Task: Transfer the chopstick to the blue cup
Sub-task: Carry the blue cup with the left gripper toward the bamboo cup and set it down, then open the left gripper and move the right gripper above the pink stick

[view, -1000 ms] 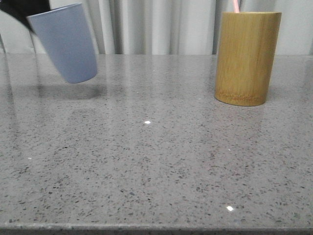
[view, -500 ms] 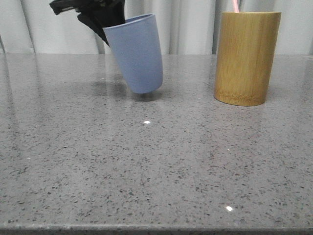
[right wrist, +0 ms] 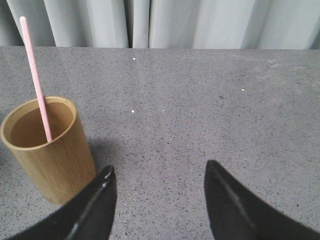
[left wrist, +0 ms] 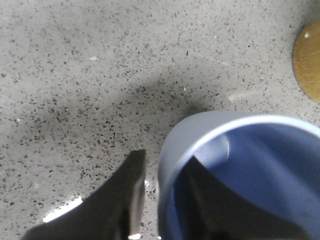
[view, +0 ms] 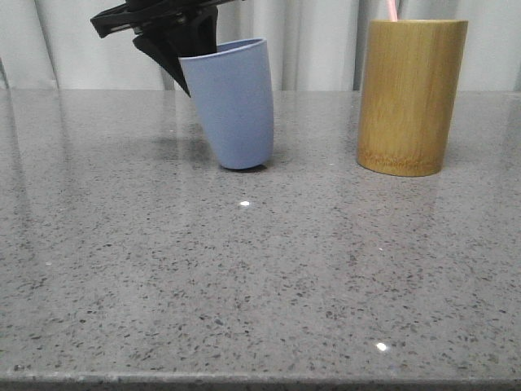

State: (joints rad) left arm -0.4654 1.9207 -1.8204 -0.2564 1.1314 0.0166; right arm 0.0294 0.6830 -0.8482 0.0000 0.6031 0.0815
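At 11 o'clock from the middle of the front view, the blue cup (view: pixel 232 106) now touches the surface (view: pixel 260 269) with its base, still tilted with its rim leaning left. A second ago it hung in the air far to the left; half a second ago it hovered just off the stone. The left claw (view: pixel 175 37) keeps its grip, 1 finger (left wrist: pixel 200 200) inside the rim and 1 outside, pinching the cup wall. So the receiving cup seems nearly placed, near the bamboo holder (view: pixel 411 96) at 2 o'clock but well apart from it. A pink chopstick (right wrist: pixel 36 75) stands in that holder, leaning on its rim. The right claw (right wrist: pixel 157 200) hangs beside the holder, spread wide and holding nothing. Likely next: level the cup and let go.
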